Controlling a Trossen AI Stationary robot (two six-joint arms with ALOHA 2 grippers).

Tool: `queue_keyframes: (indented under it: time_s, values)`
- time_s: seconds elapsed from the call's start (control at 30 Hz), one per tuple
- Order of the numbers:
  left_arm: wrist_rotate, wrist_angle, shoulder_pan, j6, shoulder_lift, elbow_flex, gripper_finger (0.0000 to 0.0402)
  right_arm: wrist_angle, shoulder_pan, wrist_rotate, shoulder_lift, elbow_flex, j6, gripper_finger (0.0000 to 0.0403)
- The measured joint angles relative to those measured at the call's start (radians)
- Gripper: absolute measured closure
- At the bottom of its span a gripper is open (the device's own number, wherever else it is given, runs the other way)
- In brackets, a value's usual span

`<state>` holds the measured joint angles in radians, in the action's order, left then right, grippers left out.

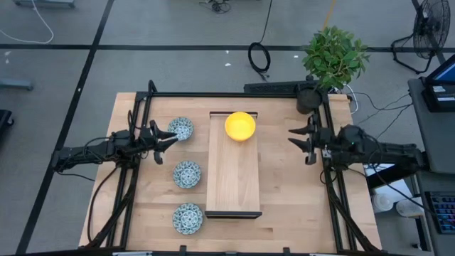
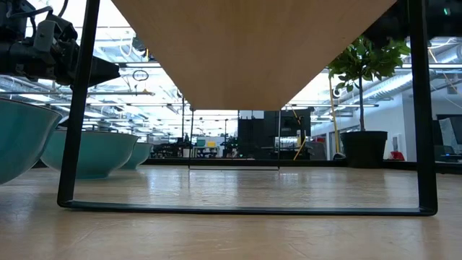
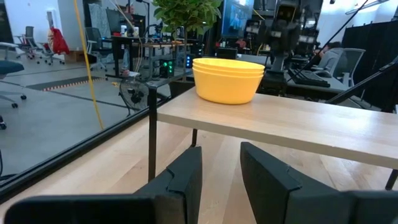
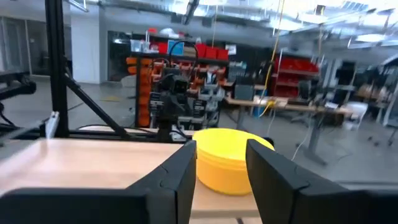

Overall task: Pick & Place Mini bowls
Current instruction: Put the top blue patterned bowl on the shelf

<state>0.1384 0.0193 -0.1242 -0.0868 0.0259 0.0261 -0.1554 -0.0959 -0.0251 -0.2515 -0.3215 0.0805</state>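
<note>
Stacked at the far end of the long wooden tray point(image 1: 232, 181), the yellow mini bowls point(image 1: 240, 126) are seen from both wrist cameras, while the three patterned mini bowls point(image 1: 187, 173) are lined up on the table point(image 1: 291, 192) just left of the tray. The left gripper point(image 1: 173, 136) is held beside the farthest patterned bowl with fingers parted and nothing between them. The right gripper point(image 1: 292, 136) is kept right of the tray, likewise parted and empty.
</note>
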Motion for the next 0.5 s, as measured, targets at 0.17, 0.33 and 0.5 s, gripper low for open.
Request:
queue_keyframes:
  time_s: [0.17, 0.33, 0.5]
  values:
    - [0.000, 0.000, 0.000, 0.000, 0.000, 0.000, 0.0289, -0.027, 0.000, -0.005, 0.131, 0.141, 0.053, 0.0278]
    - [0.000, 0.000, 0.000, 0.000, 0.000, 0.000, 0.0289, -0.058, 0.000, -0.002, 0.198, 0.240, 0.095, 0.0278]
    - [0.000, 0.000, 0.000, 0.000, 0.000, 0.000, 0.0289, -0.088, 0.000, -0.003, 0.210, 0.292, 0.104, 0.0278]
